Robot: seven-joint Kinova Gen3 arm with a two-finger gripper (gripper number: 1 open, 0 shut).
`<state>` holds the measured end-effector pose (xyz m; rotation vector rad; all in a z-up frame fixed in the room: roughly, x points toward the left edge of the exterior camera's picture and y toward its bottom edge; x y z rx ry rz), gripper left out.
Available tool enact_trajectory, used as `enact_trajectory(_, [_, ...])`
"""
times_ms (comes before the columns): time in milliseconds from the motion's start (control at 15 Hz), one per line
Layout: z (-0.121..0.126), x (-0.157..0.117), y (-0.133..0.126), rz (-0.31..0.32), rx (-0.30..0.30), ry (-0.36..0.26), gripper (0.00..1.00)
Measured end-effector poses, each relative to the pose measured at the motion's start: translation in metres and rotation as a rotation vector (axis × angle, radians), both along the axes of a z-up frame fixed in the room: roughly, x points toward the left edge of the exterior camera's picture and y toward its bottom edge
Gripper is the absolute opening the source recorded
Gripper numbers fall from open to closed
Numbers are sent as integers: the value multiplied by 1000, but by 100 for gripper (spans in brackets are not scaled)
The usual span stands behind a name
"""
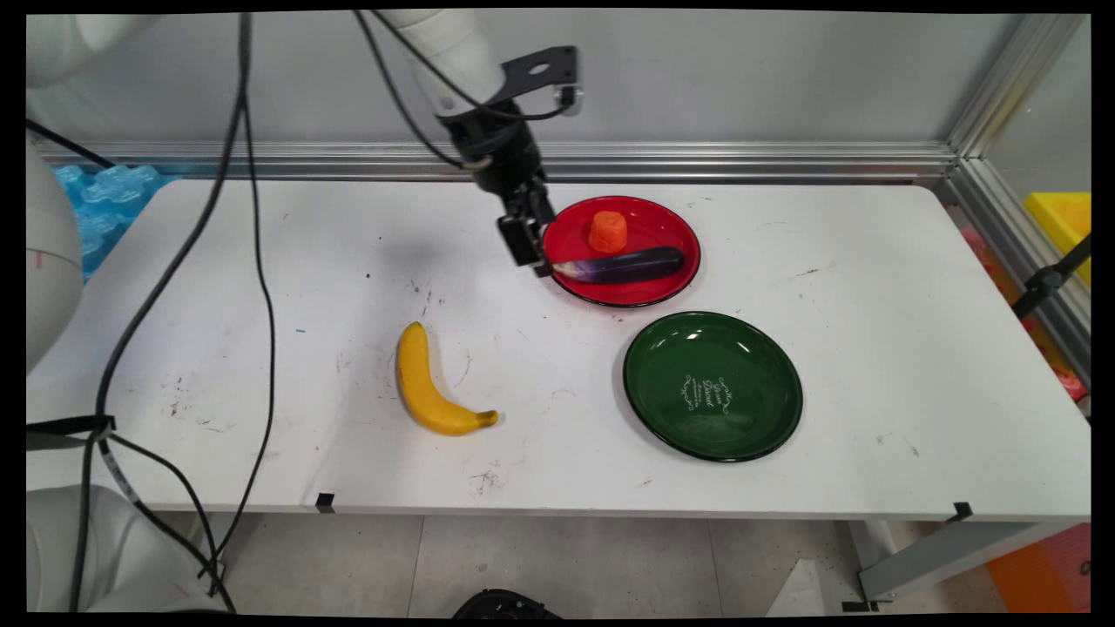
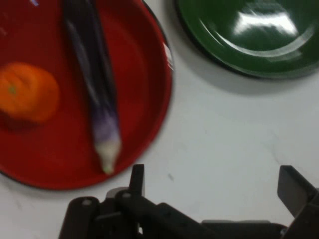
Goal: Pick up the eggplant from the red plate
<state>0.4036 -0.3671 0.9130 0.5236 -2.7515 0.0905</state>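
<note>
My gripper (image 1: pixel 533 258) hangs well above the table near the left rim of a red plate (image 1: pixel 671 228), its tip close to the pale stem end of a purple eggplant (image 1: pixel 620 265) lying across that plate. An orange mandarin-like fruit (image 1: pixel 608 232) stands behind the eggplant. In the hand view the gripper (image 2: pixel 214 185) is open with only bare table between its fingers (image 2: pixel 137 178). There the eggplant (image 2: pixel 94 94) and the orange fruit (image 2: pixel 27 94) rest on the red plate (image 2: pixel 144 114), just beyond the left finger.
An empty green plate (image 1: pixel 712 385) with white lettering sits in front of the red plate; its rim also shows in the hand view, green plate (image 2: pixel 249 35). A yellow banana (image 1: pixel 427 383) lies left of centre. Black cables (image 1: pixel 253 261) hang over the table's left side.
</note>
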Motion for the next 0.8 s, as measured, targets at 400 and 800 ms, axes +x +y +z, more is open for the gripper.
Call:
enact_trajectory(400, [-21, -17, -40, 15, -63, 30, 100])
enact_trajectory(800, [-52, -35, -75, -2, -99, 55, 100])
